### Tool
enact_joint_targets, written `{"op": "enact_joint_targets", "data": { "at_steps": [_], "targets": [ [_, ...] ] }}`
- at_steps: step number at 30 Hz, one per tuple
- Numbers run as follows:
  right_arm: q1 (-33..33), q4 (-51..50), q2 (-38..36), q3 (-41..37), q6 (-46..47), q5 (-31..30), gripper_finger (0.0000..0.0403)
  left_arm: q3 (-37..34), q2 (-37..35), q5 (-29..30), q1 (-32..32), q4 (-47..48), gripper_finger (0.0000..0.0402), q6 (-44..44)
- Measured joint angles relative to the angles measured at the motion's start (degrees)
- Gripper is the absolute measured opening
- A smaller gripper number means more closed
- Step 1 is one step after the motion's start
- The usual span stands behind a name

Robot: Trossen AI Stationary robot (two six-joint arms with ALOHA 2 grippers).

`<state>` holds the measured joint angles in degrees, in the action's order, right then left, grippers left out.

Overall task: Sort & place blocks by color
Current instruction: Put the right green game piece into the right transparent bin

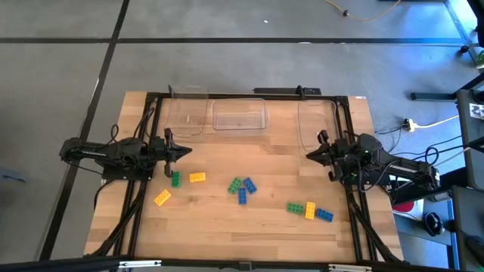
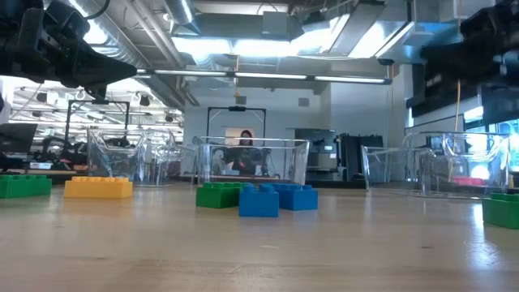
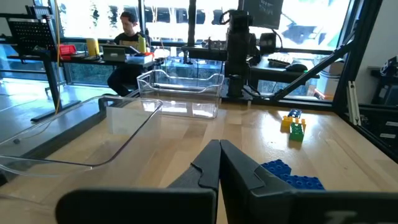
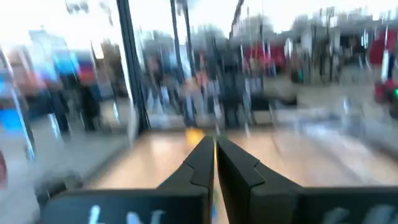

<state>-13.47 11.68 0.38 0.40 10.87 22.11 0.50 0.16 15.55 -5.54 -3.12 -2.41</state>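
Note:
Several small studded blocks lie flat on the wooden table (image 1: 249,227): a green one (image 1: 175,179) and two yellow ones (image 1: 197,177) (image 1: 162,198) at the left, a green and blue cluster (image 1: 242,187) in the middle, and a green, yellow and blue row (image 1: 308,209) at the right. My left gripper (image 1: 187,152) is shut, level, above the table's left side. My right gripper (image 1: 308,155) is shut, level, above the right side. Neither touches a block. The right wrist view is blurred.
Three clear plastic bins (image 1: 187,113) (image 1: 239,115) (image 1: 316,121) stand along the table's far edge. A black frame (image 1: 151,113) runs along the table's left, right and far sides. A person (image 3: 126,37) sits at a desk in the room beyond the table.

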Motion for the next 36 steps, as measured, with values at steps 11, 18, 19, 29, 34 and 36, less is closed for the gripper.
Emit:
{"op": "enact_joint_targets", "data": {
  "at_steps": [11,18,19,29,34,36],
  "targets": [
    [0.0,45.4,-0.1,0.0,23.5,-17.9,0.0023,0.0,0.0,0.0,0.0,0.0,0.0,0.0],
    [0.0,41.9,5.3,6.3,23.6,-21.8,0.0023,0.0,0.0,0.0,0.0,0.0,0.0,0.0],
    [0.0,41.7,7.5,8.5,23.1,-19.7,0.0023,0.0,0.0,0.0,0.0,0.0,0.0,0.0],
    [0.0,13.6,33.2,35.8,15.7,3.1,0.0023,0.0,0.0,0.0,0.0,0.0,0.0,0.0],
    [0.1,9.9,42.3,44.0,15.0,0.0,0.0023,0.0,0.0,0.0,0.0,0.0,0.0,0.0],
    [-0.3,6.6,45.3,47.1,19.3,0.0,0.0023,0.0,0.0,0.0,0.0,0.0,0.0,0.0]
  ]
}}
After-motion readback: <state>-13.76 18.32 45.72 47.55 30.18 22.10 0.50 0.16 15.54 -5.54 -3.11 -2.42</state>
